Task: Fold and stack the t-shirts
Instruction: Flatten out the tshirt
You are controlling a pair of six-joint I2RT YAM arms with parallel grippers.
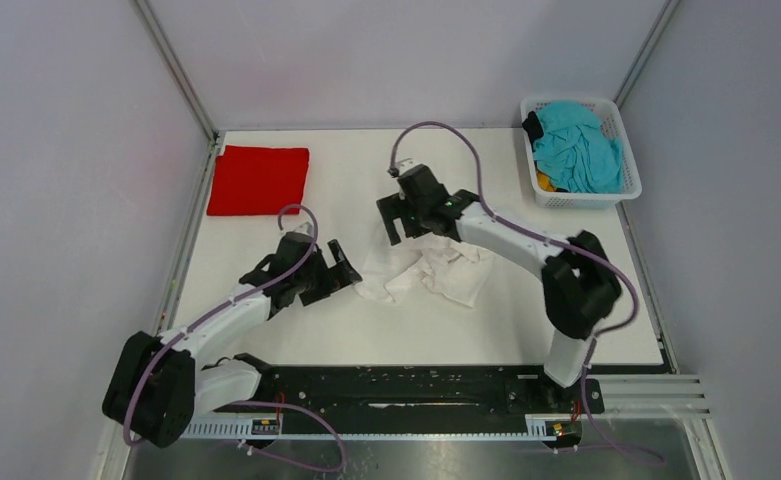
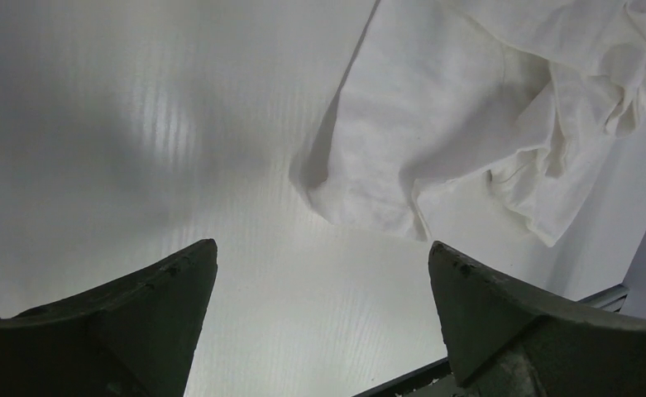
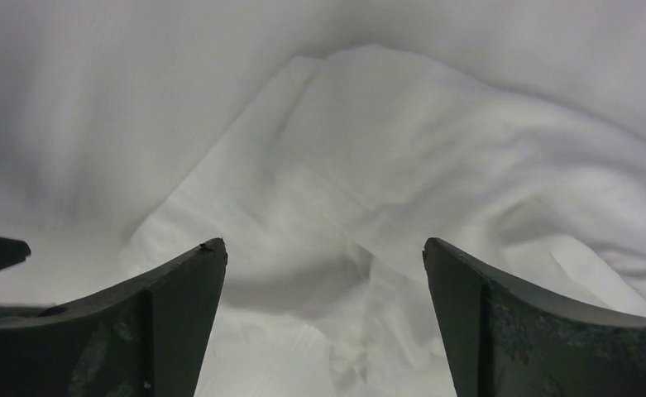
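Now, left gripper and right gripper both wide at the crumpled white t-shirt mid-frame, I'd next pinch edges to flatten it.

White slotted basket sits at far right corner of white table. Black mounting rail along near edge.

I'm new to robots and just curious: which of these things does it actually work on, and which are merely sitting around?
Job: crumpled white shirt.
Just there: folded red shirt, teal shirt, white basket holding the teal one, purple cables, black rail.
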